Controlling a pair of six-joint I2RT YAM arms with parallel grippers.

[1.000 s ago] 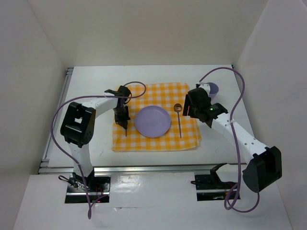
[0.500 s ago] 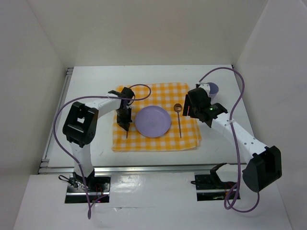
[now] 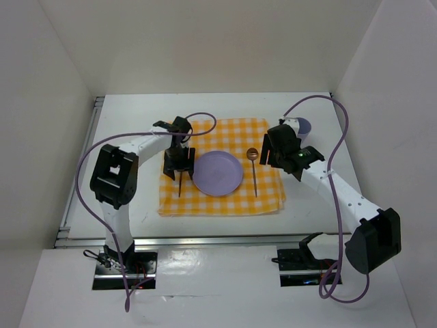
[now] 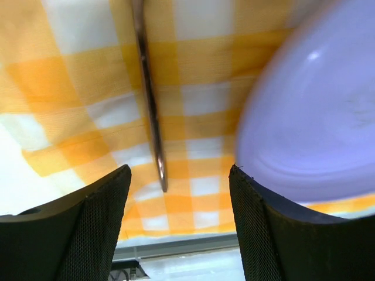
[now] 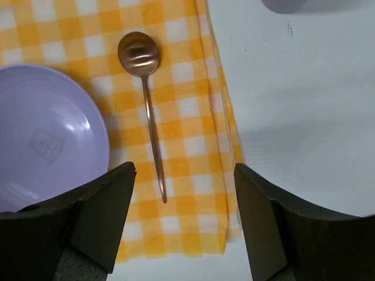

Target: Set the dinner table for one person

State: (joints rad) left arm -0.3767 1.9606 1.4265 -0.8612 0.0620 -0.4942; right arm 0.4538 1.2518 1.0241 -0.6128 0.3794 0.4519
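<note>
White dinner table (image 3: 123,130) spreads beneath both grippers, with a yellow checked cloth (image 3: 225,203) on it. A lilac plate (image 3: 217,173) sits just beside one finger of the left gripper (image 4: 180,175), whose fingers stand spread, a slim metal utensil (image 4: 149,93) lying loose between them. The right gripper (image 5: 184,170) is spread too, a spoon (image 5: 150,126) lying ahead between its fingers.
</note>
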